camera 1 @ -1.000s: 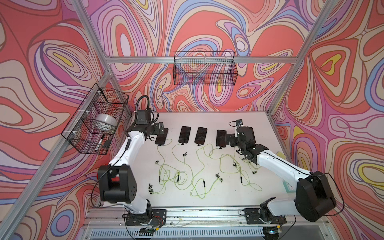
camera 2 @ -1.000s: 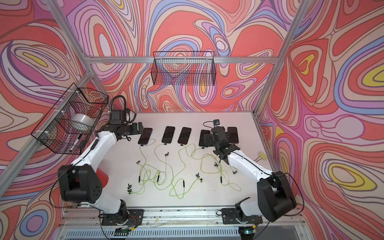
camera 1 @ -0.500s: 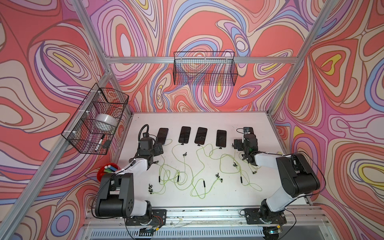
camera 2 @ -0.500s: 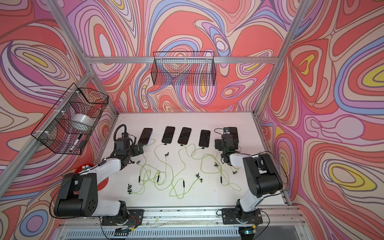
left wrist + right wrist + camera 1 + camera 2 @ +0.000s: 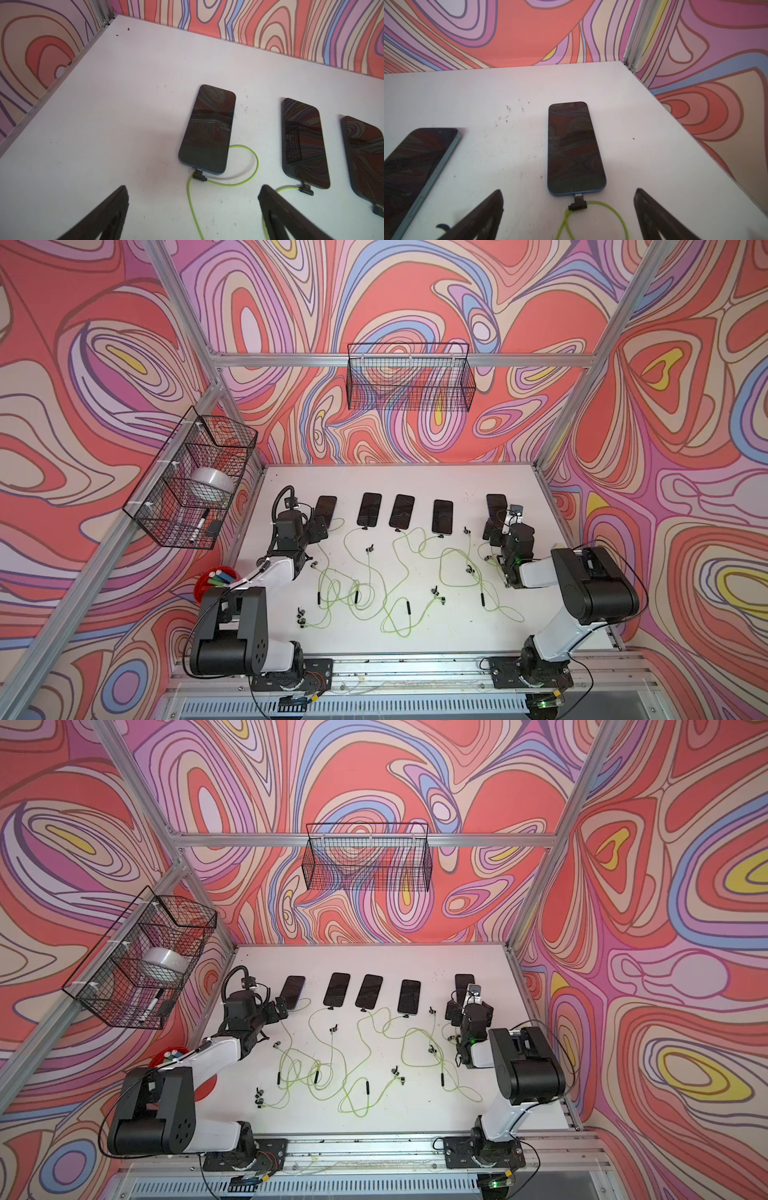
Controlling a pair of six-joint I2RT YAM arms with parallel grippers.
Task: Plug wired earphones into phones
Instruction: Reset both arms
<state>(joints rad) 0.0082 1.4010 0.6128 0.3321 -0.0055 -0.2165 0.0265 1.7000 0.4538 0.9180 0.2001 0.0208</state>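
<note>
Released and empty, the left gripper (image 5: 193,188) faces a phone (image 5: 207,128) lying lengthwise ahead, plug end nearest. The right gripper (image 5: 569,190), equally released, faces a second phone (image 5: 574,147) lying the same way.

Top views are both looking down from high, sharing the table (image 5: 457,635). Wrist views are sitting close behind left gripper (image 5: 193,187) and right gripper (image 5: 568,189), facing phones (image 5: 207,128) just ahead.

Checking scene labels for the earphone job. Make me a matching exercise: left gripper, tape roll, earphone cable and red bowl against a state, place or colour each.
Column A
1. left gripper
2. tape roll
3. earphone cable
4. red bowl

Column B
a. yellow-green
b. holds markers
c. open
d. in the side basket

Pairs: 1-c; 2-d; 3-a; 4-b
</note>
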